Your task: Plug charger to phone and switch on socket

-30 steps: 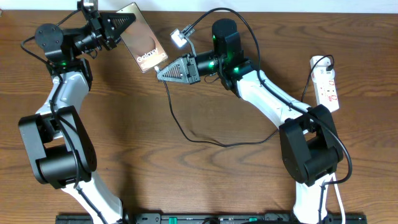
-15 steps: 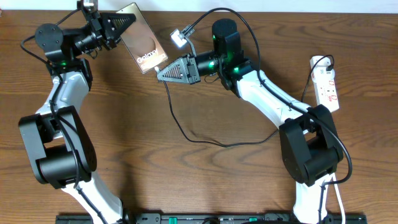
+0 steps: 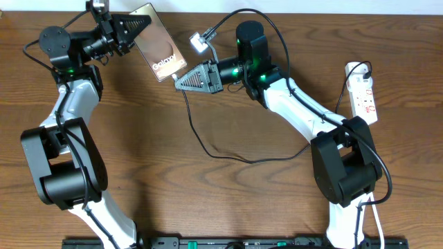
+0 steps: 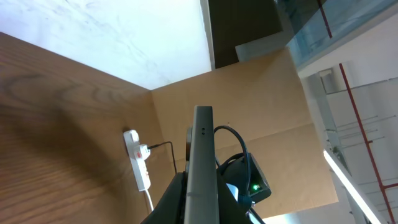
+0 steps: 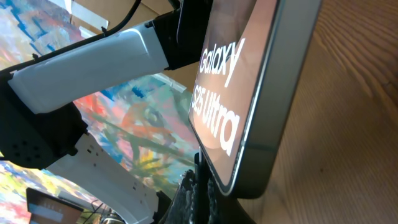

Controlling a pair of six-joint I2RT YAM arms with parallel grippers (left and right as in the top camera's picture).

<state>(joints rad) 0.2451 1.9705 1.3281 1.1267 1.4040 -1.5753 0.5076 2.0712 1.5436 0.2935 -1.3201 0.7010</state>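
The phone [image 3: 160, 52], bronze with white "Galaxy" lettering, is held tilted above the table at the back left. My left gripper [image 3: 136, 26] is shut on its far end; in the left wrist view the phone [image 4: 202, 155] stands edge-on between the jaws [image 4: 200, 208]. My right gripper [image 3: 181, 79] is shut on the charger's plug tip [image 5: 204, 190] and presses it against the phone's lower edge [image 5: 249, 93]. The charger cable [image 3: 208, 151] loops over the table to the white socket [image 3: 364, 91] at the right, also visible in the left wrist view [image 4: 138, 163].
The socket's white plug [image 3: 361, 69] sits at its far end, and its white cord [image 3: 377, 214] runs to the front edge. The brown wooden table [image 3: 208, 200] ends at a white wall at the back. Both arm bases stand at the front.
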